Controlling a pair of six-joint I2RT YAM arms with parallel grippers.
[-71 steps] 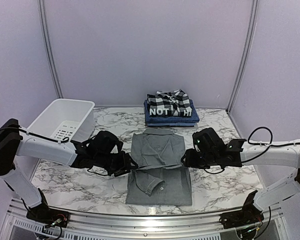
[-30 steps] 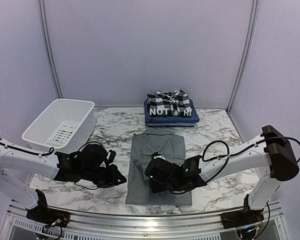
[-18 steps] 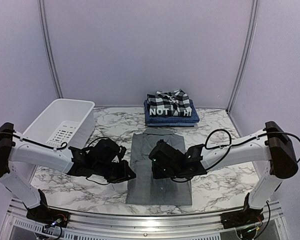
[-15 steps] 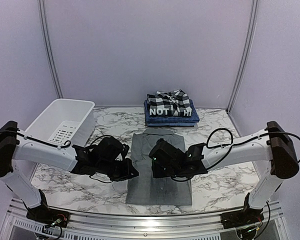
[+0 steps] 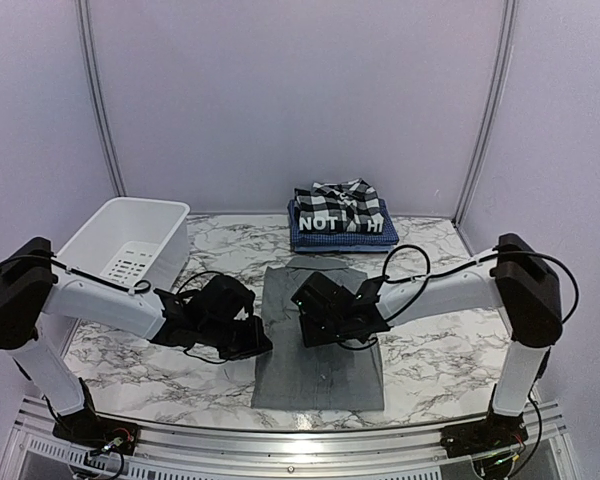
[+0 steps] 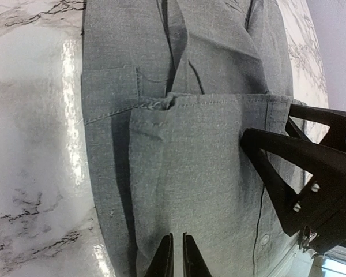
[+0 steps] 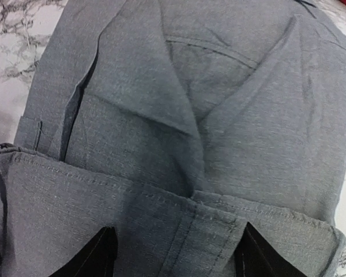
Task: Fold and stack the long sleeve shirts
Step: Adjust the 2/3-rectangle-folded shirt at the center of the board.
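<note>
Soft, even light, sharp focus; white glare streaks the glossy white marbled tabletop [image 6: 69, 115] beside the left gripper [image 6: 174, 259].

— What is the plain grey collared button-up cloth shirt [image 6: 184, 173] like up close?
— Matt woven cloth, fine-grained, with stitched hems. The white grey-veined marble-look tabletop [image 6: 29, 86] beneath it is smooth and glossy, catching glare.
— And the white rectangular plastic tub [image 5: 168, 255]?
— Smooth, with a faint sheen. The right gripper [image 7: 176, 254] has matt black jaws, seemingly plastic.
</note>
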